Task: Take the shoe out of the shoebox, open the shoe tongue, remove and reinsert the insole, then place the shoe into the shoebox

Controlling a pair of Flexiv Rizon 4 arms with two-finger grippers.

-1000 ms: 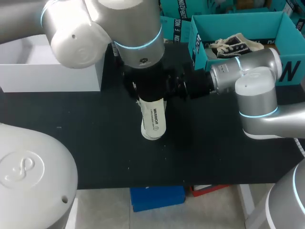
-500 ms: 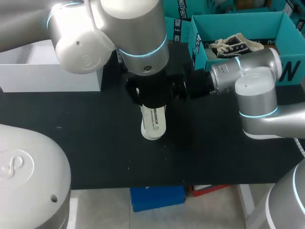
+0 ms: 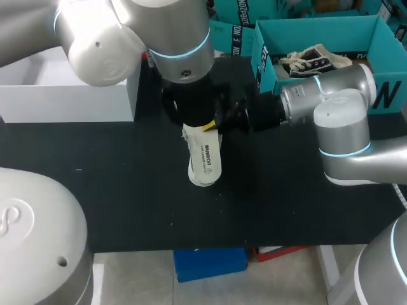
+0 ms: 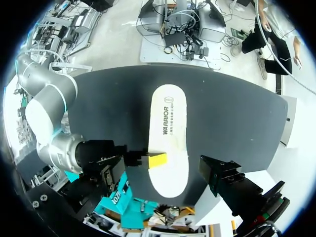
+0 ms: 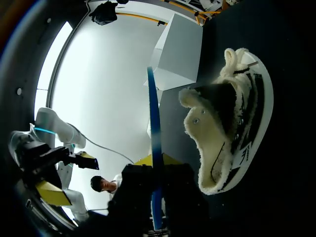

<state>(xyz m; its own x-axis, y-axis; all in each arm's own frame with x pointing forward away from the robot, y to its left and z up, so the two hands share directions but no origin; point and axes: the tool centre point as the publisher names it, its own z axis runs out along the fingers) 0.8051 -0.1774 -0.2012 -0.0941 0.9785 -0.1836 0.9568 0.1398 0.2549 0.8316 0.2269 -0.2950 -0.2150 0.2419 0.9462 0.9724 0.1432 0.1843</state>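
Clamping insole edge, right gripper, left gripper spread, tabletop shoe only in right wrist view

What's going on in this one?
The right hand pinches the white insole by its side edge over the middle of the black table. The left hand hovers open above it, holding nothing. A fleece-lined shoe stands upright on the table, out of the teal shoebox, where a second shoe sits. The insole is out and not yet back in.
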